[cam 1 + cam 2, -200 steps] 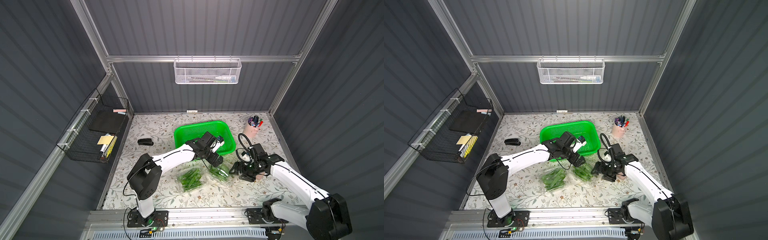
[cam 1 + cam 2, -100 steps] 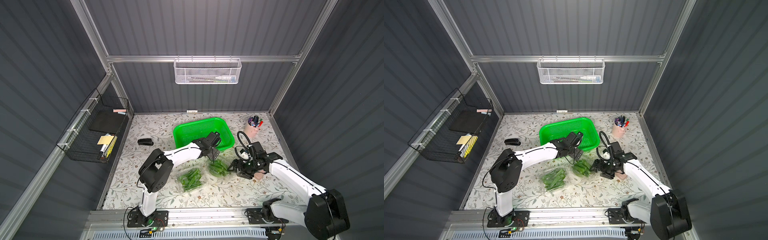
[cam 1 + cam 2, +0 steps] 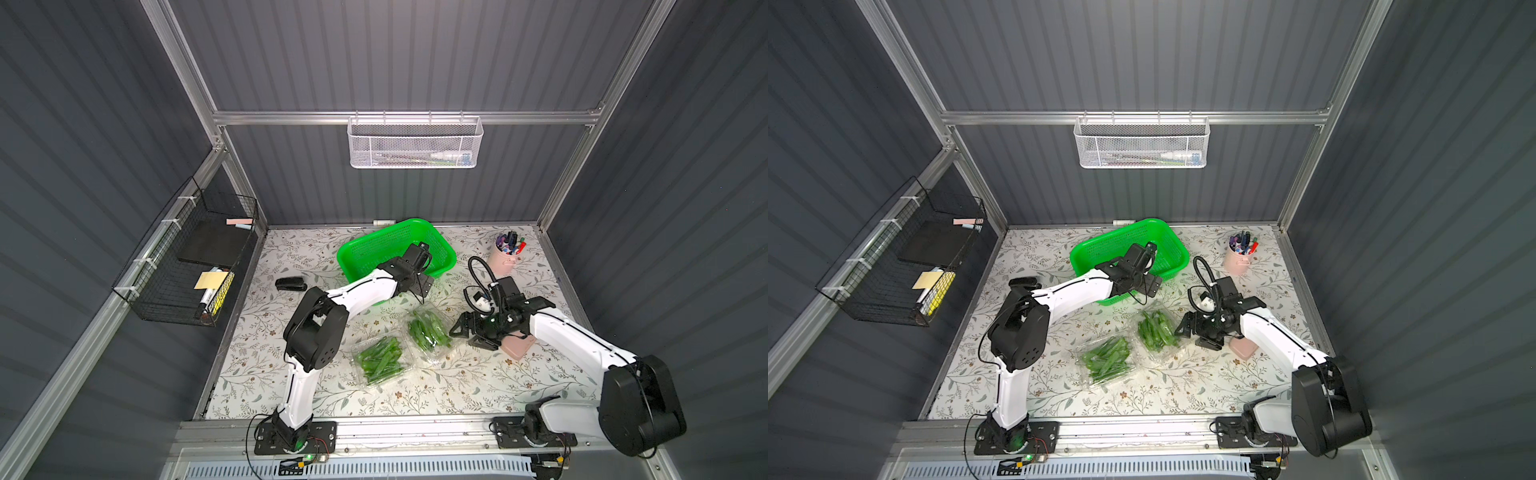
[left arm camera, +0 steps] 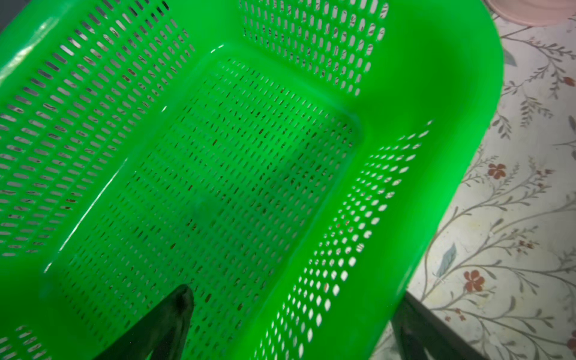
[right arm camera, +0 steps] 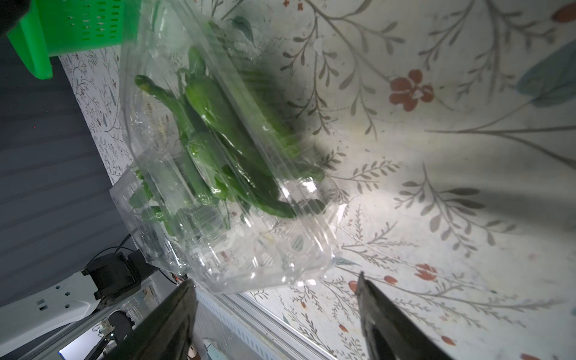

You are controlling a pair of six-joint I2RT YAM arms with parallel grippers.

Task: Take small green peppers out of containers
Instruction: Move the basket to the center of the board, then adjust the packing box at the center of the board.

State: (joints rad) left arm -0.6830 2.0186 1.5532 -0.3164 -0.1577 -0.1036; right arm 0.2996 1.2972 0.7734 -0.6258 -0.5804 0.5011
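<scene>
Two clear clamshell containers lie on the floral table, each holding several small green peppers. One container (image 3: 380, 359) (image 3: 1106, 359) lies nearer the front. The other (image 3: 428, 330) (image 3: 1156, 330) (image 5: 218, 174) lies to its right. My right gripper (image 3: 465, 334) (image 3: 1192, 334) (image 5: 274, 280) is open, low beside that right-hand container. The box's clear corner reaches about level with the fingertips (image 5: 187, 290), and nothing is gripped. My left gripper (image 3: 424, 283) (image 3: 1152, 284) (image 4: 294, 296) is open and empty. It straddles the green basket's near wall, one finger inside and one outside.
The green perforated basket (image 3: 361, 257) (image 4: 436, 93) stands behind the containers, with nothing showing on its floor in the left wrist view. A pink cup of pens (image 3: 507, 257) is at back right, a black stapler (image 3: 291, 284) at left, and a pink object (image 3: 517, 347) under my right arm.
My left gripper has drawn back from above the right-hand container to the basket's near wall. My right gripper has shifted slightly left, toward that container.
</scene>
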